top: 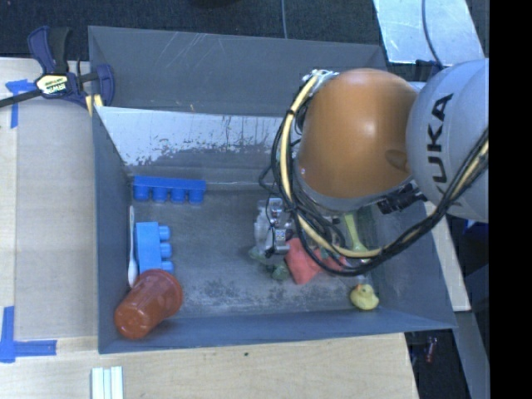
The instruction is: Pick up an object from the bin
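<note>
My gripper [273, 228] hangs low over the middle of the bin floor, under the arm's orange dome. Right below it lies a red soft-looking thing [301, 267], partly covered by the cables. A small dark green thing [271, 269] sits just left of the red one, close under the gripper. The gripper's lower end is hidden among the cables and these two things.
A long blue brick [169, 191] lies at the back left, a lighter blue brick [155, 246] in front of it beside a white stick [131, 249]. A red-brown cup [148, 304] lies tipped in the front left corner. A small yellow thing [363, 298] rests at the front right.
</note>
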### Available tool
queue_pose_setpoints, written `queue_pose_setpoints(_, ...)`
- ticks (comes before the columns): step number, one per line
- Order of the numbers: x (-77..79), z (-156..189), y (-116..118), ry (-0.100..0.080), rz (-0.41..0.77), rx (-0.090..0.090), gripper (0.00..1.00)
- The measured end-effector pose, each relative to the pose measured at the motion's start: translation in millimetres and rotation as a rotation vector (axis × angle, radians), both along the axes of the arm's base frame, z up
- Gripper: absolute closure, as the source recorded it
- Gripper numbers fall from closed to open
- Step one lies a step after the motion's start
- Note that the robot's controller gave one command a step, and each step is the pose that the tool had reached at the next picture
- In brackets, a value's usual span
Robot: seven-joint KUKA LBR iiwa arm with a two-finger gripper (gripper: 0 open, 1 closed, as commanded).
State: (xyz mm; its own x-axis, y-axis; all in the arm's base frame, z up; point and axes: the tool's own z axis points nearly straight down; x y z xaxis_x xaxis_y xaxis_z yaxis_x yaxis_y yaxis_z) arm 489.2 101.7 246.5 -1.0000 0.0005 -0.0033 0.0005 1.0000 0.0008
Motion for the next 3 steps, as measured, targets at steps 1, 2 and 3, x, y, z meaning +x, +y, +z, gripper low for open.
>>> queue_pose_setpoints(1,48.4,29,24,-0.009,0.190,0.001,0.00)
queue_pose_setpoints(2,47.4,27,23,-0.006,0.187,0.000,0.00)
queue_pose_setpoints(3,37.7,15,-26,-0.009,0.186,0.002,0.00)
